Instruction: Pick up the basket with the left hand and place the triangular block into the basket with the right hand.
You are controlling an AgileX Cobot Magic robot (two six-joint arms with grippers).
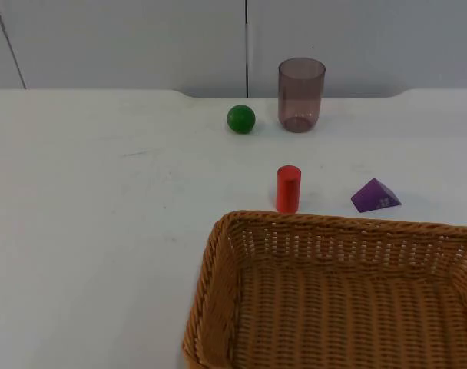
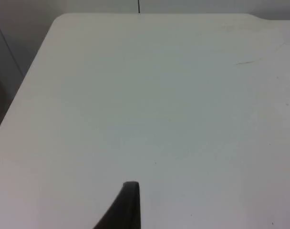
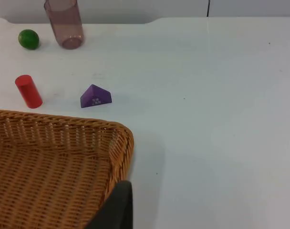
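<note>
empty wicker basket (image 1: 218, 307), purple triangular block (image 1: 375, 196) behind

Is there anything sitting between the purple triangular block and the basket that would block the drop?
Nothing visible. The purple block lies on bare table just behind the basket's far rim. The red cylinder stands off to its side, out of that path.

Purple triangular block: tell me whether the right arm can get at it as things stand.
Probably yes. The purple triangular block lies alone on the table, apart from the red cylinder and just beyond the basket rim; nothing covers it.
</note>
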